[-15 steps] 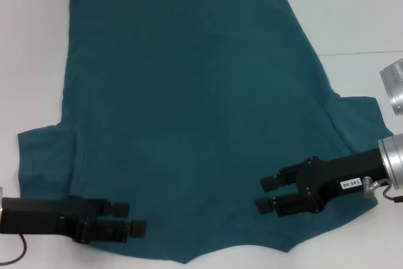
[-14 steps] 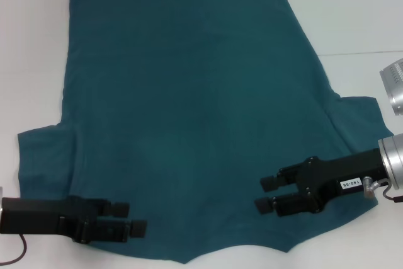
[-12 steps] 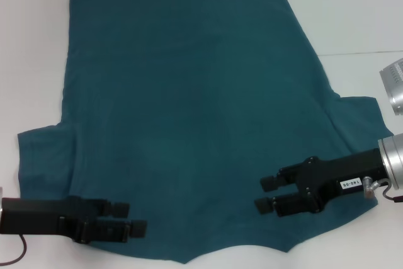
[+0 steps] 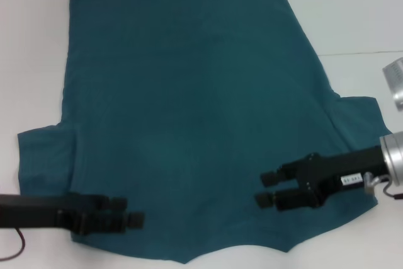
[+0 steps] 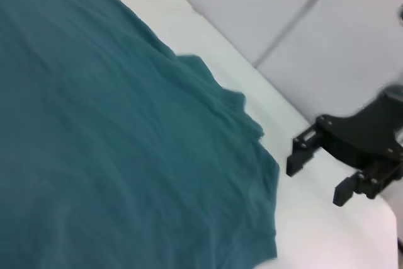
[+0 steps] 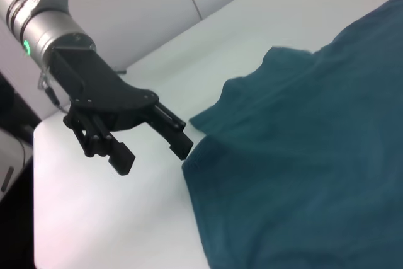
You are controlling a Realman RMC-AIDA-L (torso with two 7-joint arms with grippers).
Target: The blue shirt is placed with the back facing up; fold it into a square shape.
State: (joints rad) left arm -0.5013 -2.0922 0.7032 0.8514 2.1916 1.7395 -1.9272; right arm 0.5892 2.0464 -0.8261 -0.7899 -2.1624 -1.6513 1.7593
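Blue shirt [image 4: 189, 124] lies spread flat on the white table [image 4: 352, 11], unfolded, stretching ahead of and between both pincers. The left pincer [image 4: 129, 212] hovers over the near left corner by the sleeve, jaws parted, empty. The right pincer [image 4: 267, 188] hangs over the near right corner, jaws also apart, empty. Both are starting to move, likely towards the sleeves for a first fold. No containers show.

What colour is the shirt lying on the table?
The blue shirt is plain dark teal-blue, clearest in the head view.
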